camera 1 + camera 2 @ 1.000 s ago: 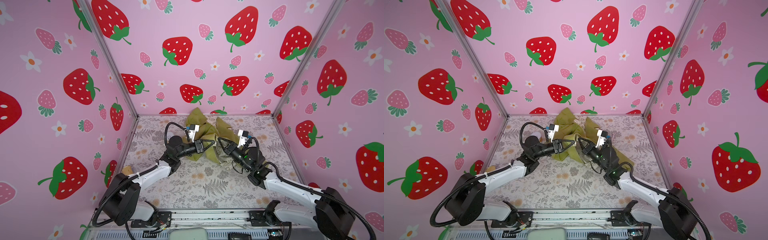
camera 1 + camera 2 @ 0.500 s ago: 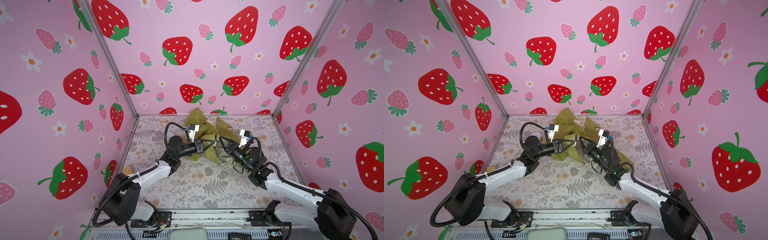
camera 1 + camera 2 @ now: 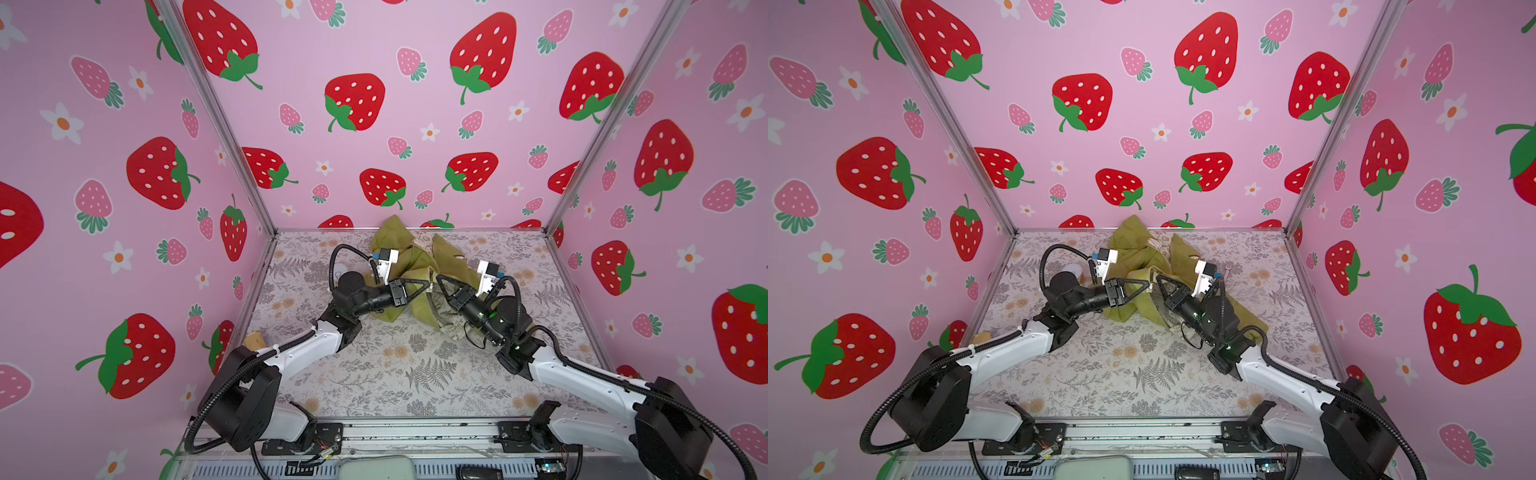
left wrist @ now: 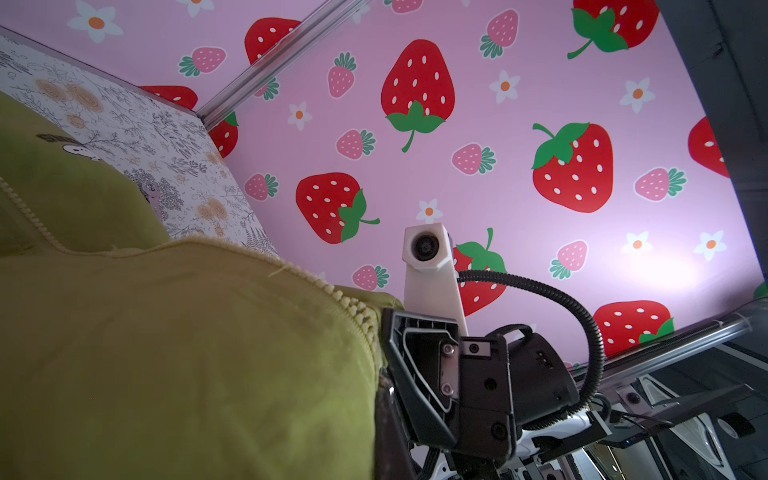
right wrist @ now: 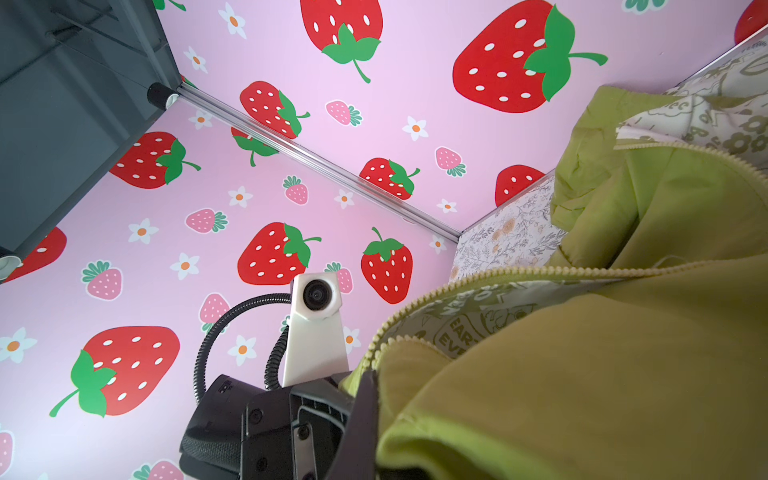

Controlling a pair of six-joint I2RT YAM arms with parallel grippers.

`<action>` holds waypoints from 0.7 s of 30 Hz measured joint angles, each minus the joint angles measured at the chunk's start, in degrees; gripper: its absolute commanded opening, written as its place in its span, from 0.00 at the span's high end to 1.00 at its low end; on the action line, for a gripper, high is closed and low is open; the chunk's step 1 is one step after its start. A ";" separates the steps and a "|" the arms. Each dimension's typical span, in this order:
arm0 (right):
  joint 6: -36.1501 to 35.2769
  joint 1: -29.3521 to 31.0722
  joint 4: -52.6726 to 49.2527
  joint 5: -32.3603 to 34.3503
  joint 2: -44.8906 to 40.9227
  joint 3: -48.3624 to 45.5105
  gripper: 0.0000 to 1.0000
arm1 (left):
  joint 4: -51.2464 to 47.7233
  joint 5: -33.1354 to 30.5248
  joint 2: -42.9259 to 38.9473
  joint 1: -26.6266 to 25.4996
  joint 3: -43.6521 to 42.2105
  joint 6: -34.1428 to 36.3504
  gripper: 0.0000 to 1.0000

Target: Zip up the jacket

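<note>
The olive-green jacket [image 3: 388,239] [image 3: 1131,239] lies bunched at the back middle of the table, its front edges pulled up between my two grippers. My left gripper [image 3: 429,284] [image 3: 1147,283] is shut on one zipper edge. My right gripper [image 3: 437,278] [image 3: 1157,279] is shut on the facing edge, and the two tips almost touch. In the left wrist view the green fabric [image 4: 166,353] fills the frame beside my gripper [image 4: 384,415], with zipper teeth [image 4: 332,293] running up to it. The right wrist view shows my gripper [image 5: 365,411] clamped on fabric [image 5: 582,353], the cream lining [image 5: 465,320] and open teeth [image 5: 415,309].
A floral cloth [image 3: 415,374] covers the table, closed in by pink strawberry walls on three sides. A small tan object [image 3: 254,340] [image 3: 982,336] sits at the left edge near the left arm. A white round thing [image 3: 341,269] shows behind the left wrist.
</note>
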 measured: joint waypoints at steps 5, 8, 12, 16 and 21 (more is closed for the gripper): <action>0.00 0.24 -0.02 0.04 0.00 0.00 1.00 | 0.00 0.00 0.00 0.00 0.00 0.00 1.00; 0.02 0.26 -0.02 0.07 0.00 -0.02 1.00 | -0.02 -0.02 0.00 0.00 0.00 -0.02 1.00; 0.17 0.37 -0.02 0.15 -0.02 -0.02 1.00 | 0.00 -0.02 0.00 0.00 0.00 -0.02 1.00; 0.17 0.61 -0.09 0.50 -0.24 -0.09 1.00 | -0.02 -0.04 0.00 0.00 0.00 0.00 1.00; 0.17 0.87 -0.48 0.79 -0.83 -0.28 1.00 | -0.04 -0.35 -0.02 0.00 0.00 0.00 1.00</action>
